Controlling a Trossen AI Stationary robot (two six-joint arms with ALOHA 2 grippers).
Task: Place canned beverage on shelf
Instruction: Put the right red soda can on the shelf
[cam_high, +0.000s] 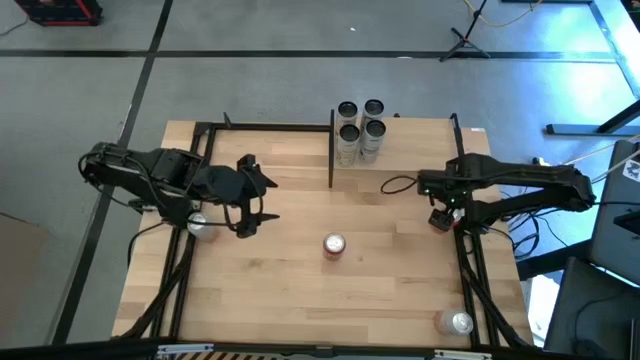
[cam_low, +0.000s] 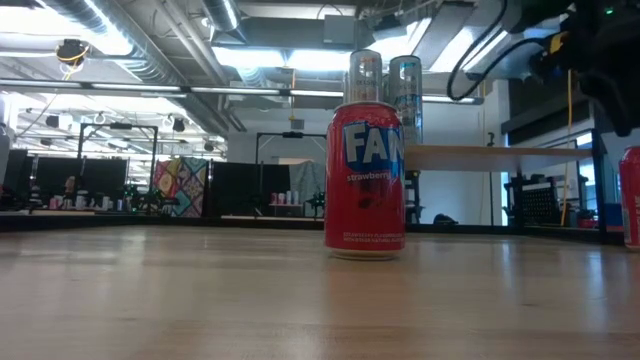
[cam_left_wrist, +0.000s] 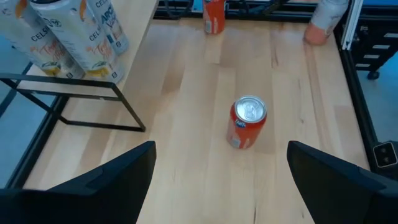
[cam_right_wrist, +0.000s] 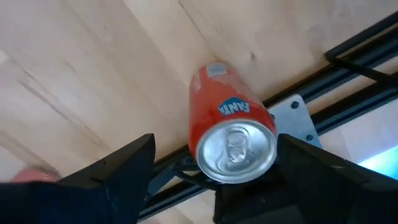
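A red Fanta can (cam_high: 333, 245) stands upright on the tabletop's middle; it also shows in the low view (cam_low: 365, 180) and the left wrist view (cam_left_wrist: 247, 121). My left gripper (cam_high: 248, 200) is open at the table's left, its fingers (cam_left_wrist: 221, 149) pointing toward that can from a distance. My right gripper (cam_high: 440, 215) is open by the table's right edge, pointing down over a second red can (cam_right_wrist: 233, 143), with a finger on either side of it and apart from it. The shelf (cam_low: 470, 155) at the far middle carries several pale cans (cam_high: 360, 130).
A silver-topped can (cam_high: 200, 225) stands under my left arm. A pale can (cam_high: 457, 322) stands at the near right corner. The black frame rail (cam_right_wrist: 348, 56) runs beside the second red can. The shelf's thin black posts (cam_left_wrist: 93, 93) stand on the far tabletop.
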